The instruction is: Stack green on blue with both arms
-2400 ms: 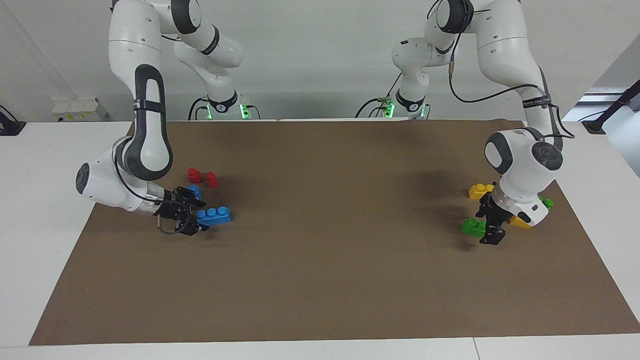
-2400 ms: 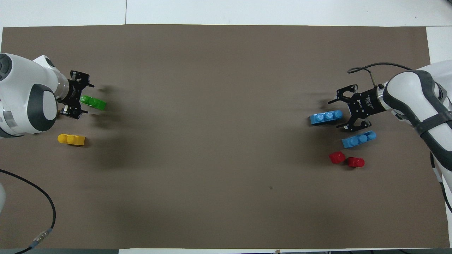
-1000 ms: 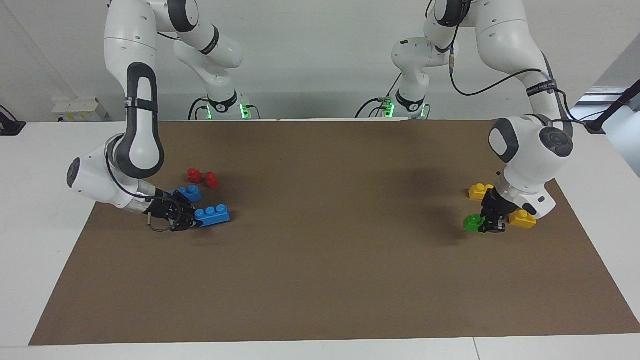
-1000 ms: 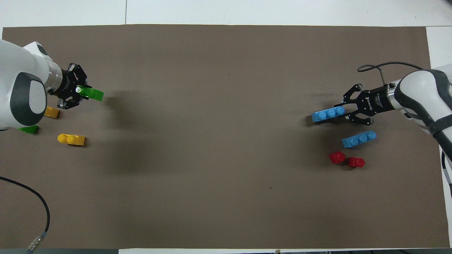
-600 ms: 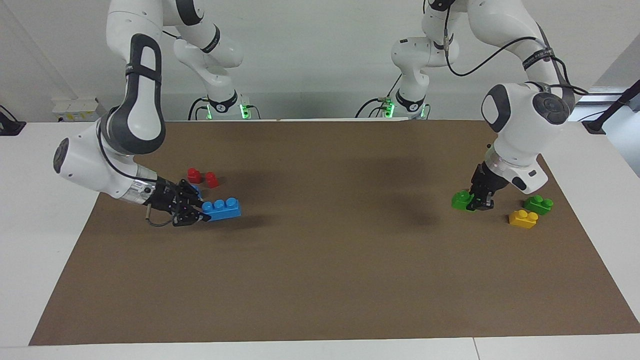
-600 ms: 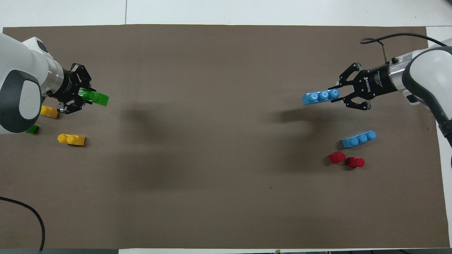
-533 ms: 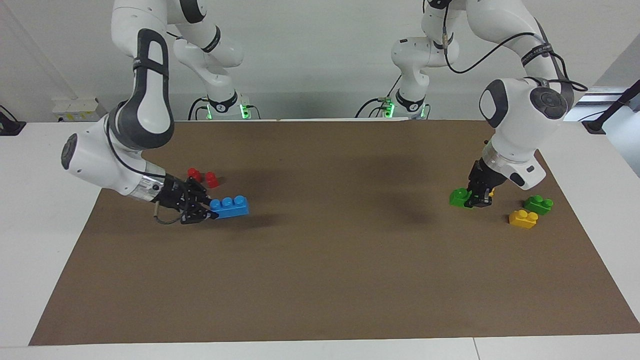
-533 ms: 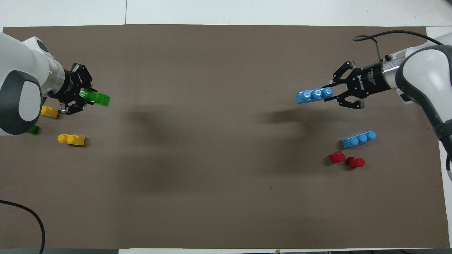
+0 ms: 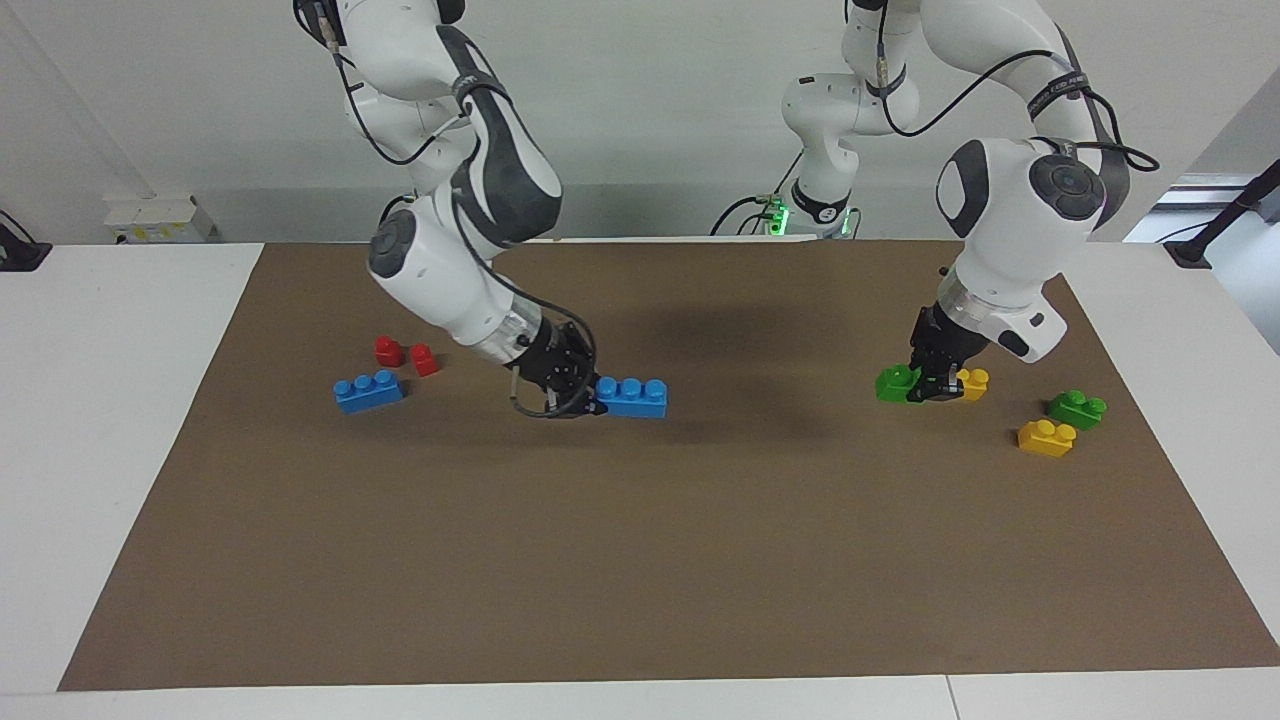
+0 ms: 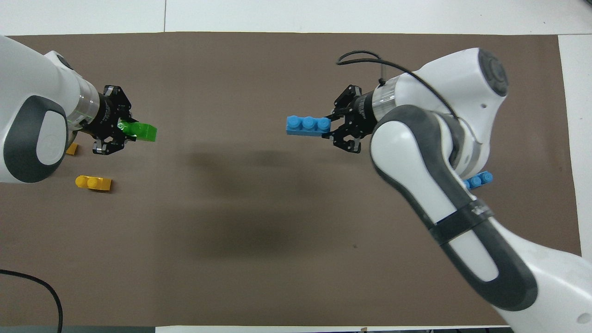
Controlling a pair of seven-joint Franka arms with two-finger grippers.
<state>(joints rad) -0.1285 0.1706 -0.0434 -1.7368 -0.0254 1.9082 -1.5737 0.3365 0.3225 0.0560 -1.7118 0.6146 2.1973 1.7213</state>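
The right hand (image 9: 592,396) grasps one end of a blue brick (image 9: 632,396) above the tabletop (image 9: 640,560); the rest juts out sideways. The left hand (image 9: 932,385) grasps a green brick (image 9: 895,384), likewise jutting out.

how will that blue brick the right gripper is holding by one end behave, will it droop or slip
Probably stiff: the blue brick juts straight out of the right gripper, level, no sag. Likely light. Its plastic looks smooth, so an end-only grip might let it twist when pressed.
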